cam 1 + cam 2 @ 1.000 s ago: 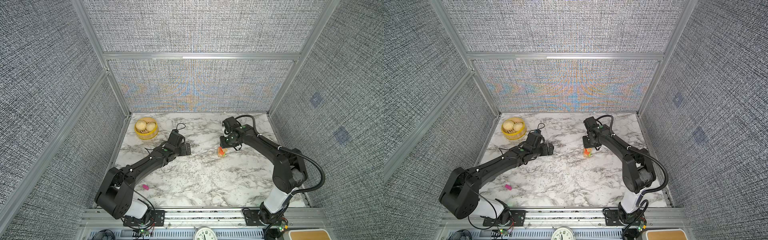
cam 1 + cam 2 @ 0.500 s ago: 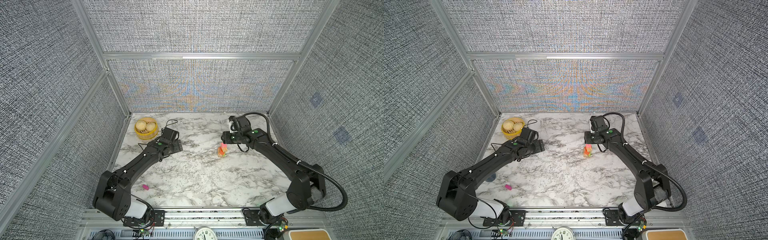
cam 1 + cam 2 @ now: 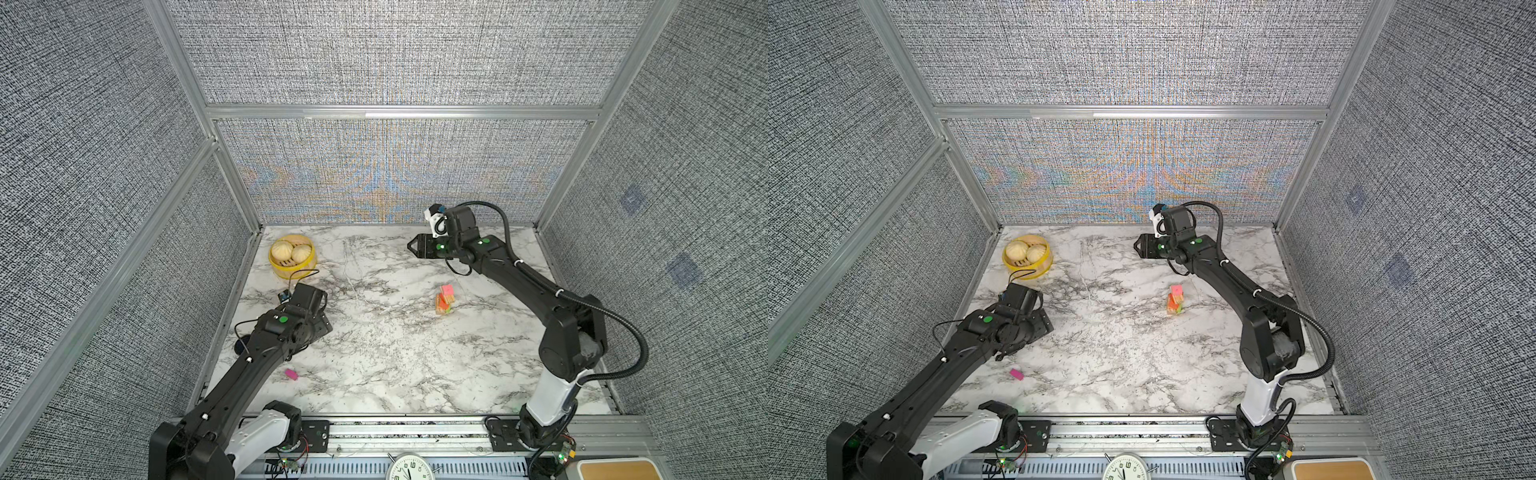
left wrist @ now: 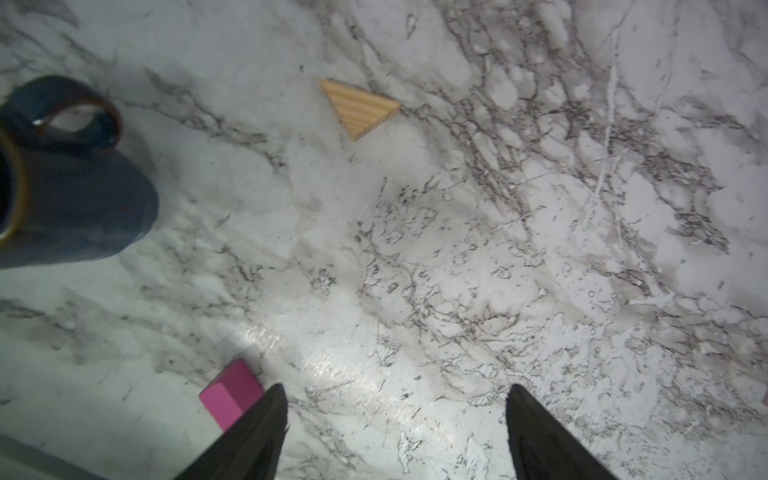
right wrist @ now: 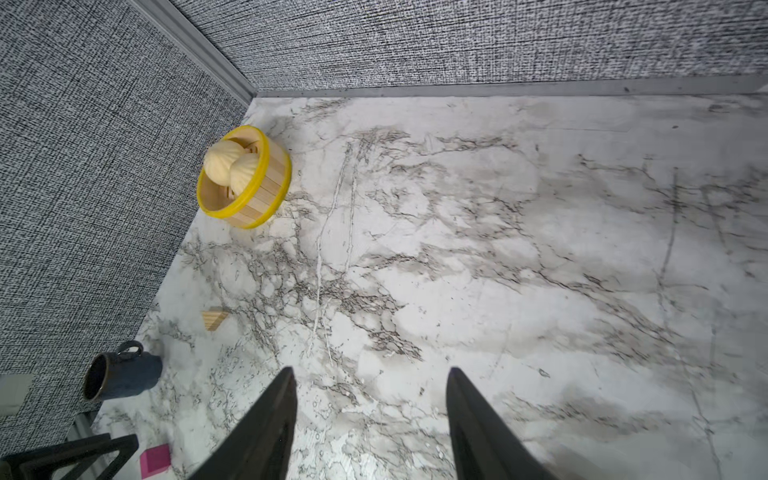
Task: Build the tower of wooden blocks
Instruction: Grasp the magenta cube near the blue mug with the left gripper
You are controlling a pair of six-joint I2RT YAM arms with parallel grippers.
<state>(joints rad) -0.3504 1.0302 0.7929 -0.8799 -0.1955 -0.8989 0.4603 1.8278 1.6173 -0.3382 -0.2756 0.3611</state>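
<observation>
The tower [image 3: 444,300] [image 3: 1175,300] stands right of the table's middle, a short stack of orange, green and tan wood blocks with a pink block on top. Well behind it, near the back wall, my right gripper [image 3: 411,246] [image 5: 370,372] hangs open and empty. A loose magenta block [image 3: 291,375] [image 4: 231,393] lies at the front left. My left gripper [image 4: 395,388] hovers open over bare marble, with the magenta block just outside one finger. A tan wooden triangle [image 4: 359,107] [image 5: 215,318] lies flat farther off, hidden under the left arm in both top views.
A dark blue mug [image 4: 62,195] [image 5: 120,376] stands upright by the left wall, close to the left arm. A yellow steamer with two buns [image 3: 293,257] [image 5: 245,178] sits in the back left corner. Fabric walls enclose the marble table [image 3: 395,365] on three sides.
My right gripper has come off the tower and drawn away toward the back wall, leaving the pink block on top. My left arm has pulled back toward the front left.
</observation>
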